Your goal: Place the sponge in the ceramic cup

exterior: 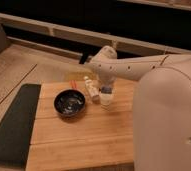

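Hand (106, 85): centre of frame, pointing straight down over the cup (107, 103). It is still shut and has not let go yet.
Sponge (106, 91): a white patch right at the hand's tip, at the cup's mouth. I can't make out whether it hangs above the rim or sits part-way in.
Cup: upright on the tabletop (79, 142), just right of the packet (92, 91); the bowl (70, 104) is further left.
Stage: my read is just short of release.
Risk 1: the sponge catches the rim and tips out onto the tabletop, if it sits off-centre over that narrow mouth.
Risk 2: the cup looks light and narrow. Any sideways drift of the hand this low could topple it or shove it into the packet.
Risk 3: the soft sponge may cling to the hand and ride back up with it.
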